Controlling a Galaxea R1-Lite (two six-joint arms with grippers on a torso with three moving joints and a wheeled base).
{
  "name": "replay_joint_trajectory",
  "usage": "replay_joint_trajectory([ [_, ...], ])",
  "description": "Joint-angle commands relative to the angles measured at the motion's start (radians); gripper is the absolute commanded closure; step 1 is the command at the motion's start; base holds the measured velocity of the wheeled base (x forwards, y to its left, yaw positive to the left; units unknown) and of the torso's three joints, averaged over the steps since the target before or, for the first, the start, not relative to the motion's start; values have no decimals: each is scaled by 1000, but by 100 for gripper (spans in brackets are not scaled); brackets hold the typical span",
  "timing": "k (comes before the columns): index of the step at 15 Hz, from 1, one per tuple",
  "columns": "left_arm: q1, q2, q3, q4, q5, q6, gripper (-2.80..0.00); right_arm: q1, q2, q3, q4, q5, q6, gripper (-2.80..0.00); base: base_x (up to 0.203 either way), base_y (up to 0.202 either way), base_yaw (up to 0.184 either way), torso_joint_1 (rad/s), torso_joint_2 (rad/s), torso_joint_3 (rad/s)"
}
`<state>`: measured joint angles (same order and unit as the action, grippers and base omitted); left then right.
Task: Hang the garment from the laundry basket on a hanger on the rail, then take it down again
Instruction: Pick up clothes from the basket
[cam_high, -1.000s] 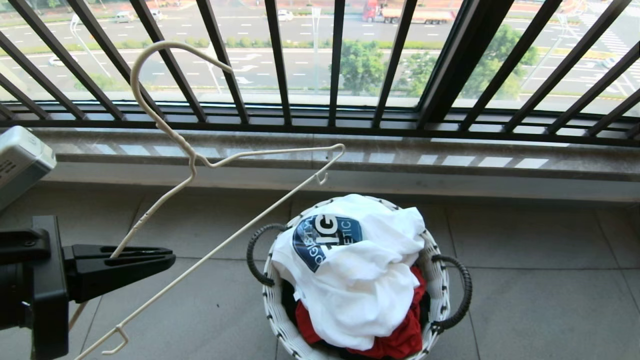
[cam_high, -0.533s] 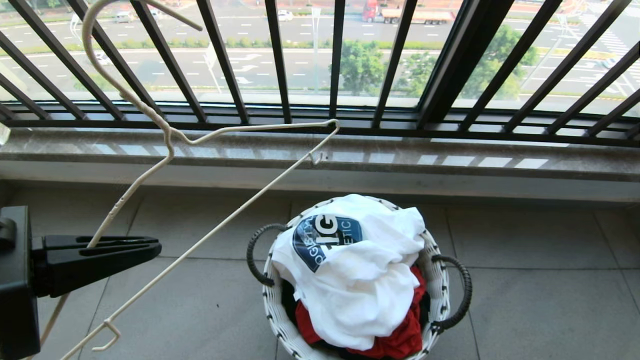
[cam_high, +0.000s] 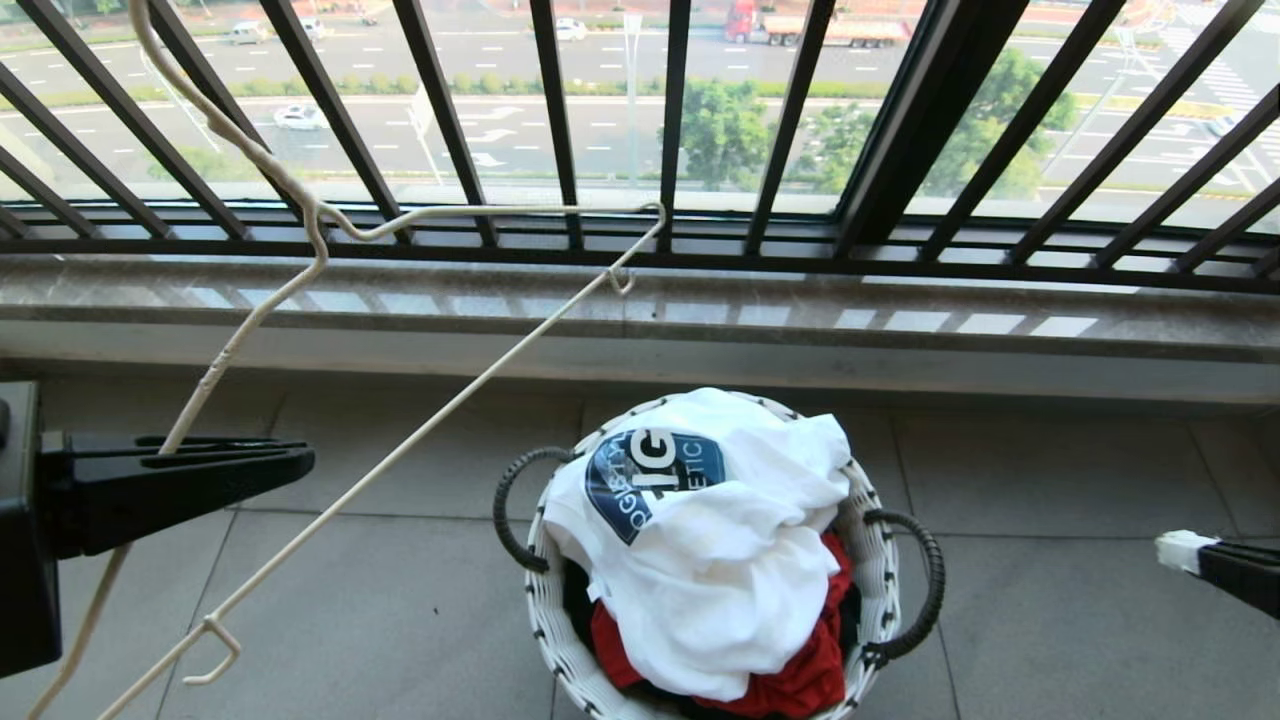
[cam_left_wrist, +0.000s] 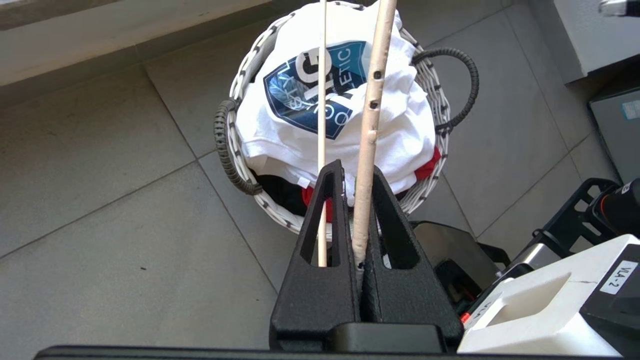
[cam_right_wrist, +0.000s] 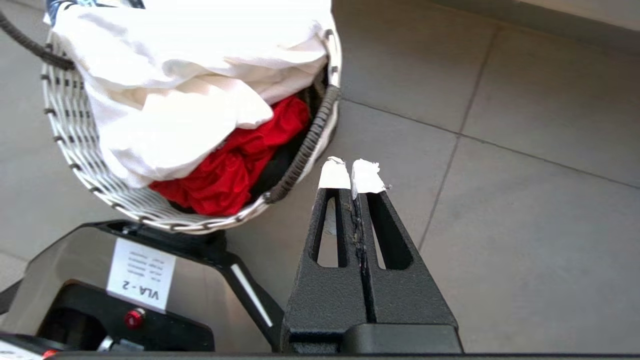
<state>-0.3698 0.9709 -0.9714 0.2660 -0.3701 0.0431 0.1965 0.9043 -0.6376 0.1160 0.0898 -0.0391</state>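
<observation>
Left gripper (cam_high: 300, 462), jaws clamped on hanger (cam_high: 440, 420), lifted it higher; right gripper (cam_high: 1170, 550), jaws together, newly entered.

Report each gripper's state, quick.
Left gripper: shut on the hanger.
Right gripper: shut, holding nothing, beside the basket.

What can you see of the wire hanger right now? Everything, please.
The hanger is thin cream-white wire, a triangular frame with a long hook that runs out of the top of the head view. A small notch hook sits at each shoulder end. It is tilted, held above the tiled floor and left of the laundry basket. The left hand is shut on one sloping shoulder arm, the only thing that touches it. In the left wrist view its coating looks chipped near the grip. No garment is on it.
</observation>
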Motion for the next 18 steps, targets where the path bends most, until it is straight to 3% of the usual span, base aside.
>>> replay_joint_trajectory([
  [1, 1, 6, -26, 2, 2, -17, 0, 126, 227, -34, -55, -6, 49, 0, 0, 0, 0, 0, 0, 0],
  [6, 0, 10, -81, 33, 30, -55, 0, 270, 496, -123, -166, -87, 91, 0, 0, 0, 0, 0, 0, 0],
  [9, 0, 24, -100, 34, 41, -77, 0, 326, 629, -264, -145, -138, 93, 0, 0, 0, 0, 0, 0, 0],
  [15, 0, 32, -122, 35, 117, -89, 0, 526, 815, -512, -91, -241, 88, 0, 0, 0, 0, 0, 0, 0],
  [16, 1, 31, -123, 35, 123, -91, 0, 532, 837, -530, -92, -246, 74, -280, 0, 0, 0, 0, 0, 0],
  [18, 0, 20, -124, 35, 137, -91, 0, 534, 877, -561, -118, -235, 36, -280, 0, 0, 0, 0, 0, 0],
])
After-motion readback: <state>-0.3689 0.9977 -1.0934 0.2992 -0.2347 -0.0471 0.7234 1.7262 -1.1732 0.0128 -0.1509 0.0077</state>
